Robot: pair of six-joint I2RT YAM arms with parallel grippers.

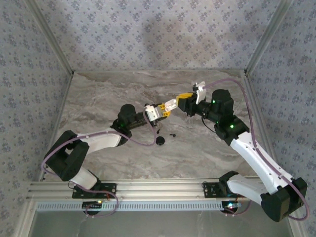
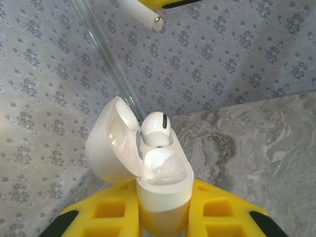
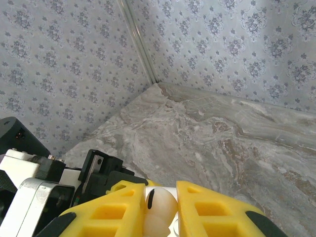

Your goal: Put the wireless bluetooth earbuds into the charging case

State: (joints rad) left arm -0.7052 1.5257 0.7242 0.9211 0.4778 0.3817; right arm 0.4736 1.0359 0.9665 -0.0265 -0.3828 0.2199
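Observation:
The earbuds here are white, not black. My left gripper [image 2: 164, 219] is shut on the lower body of a white charging case [image 2: 165, 190], whose lid [image 2: 111, 148] is swung open to the left. One white earbud [image 2: 157, 129] sits in the far slot; the near slot [image 2: 163, 165] is bare. My right gripper [image 3: 161, 210] is shut on the second white earbud [image 3: 161, 203]. That bud's stem [image 2: 144, 15] hangs above the case in the left wrist view. In the top view the left gripper [image 1: 156, 112] and the right gripper [image 1: 173, 104] nearly meet above mid-table.
A round black object [image 1: 160, 140] and a small black bit [image 1: 173, 134] lie on the marble table [image 1: 98, 98] just below the grippers. Patterned walls and metal corner posts [image 1: 54, 44] close in the sides. The left arm's black wrist housing [image 3: 29, 168] is close under my right gripper.

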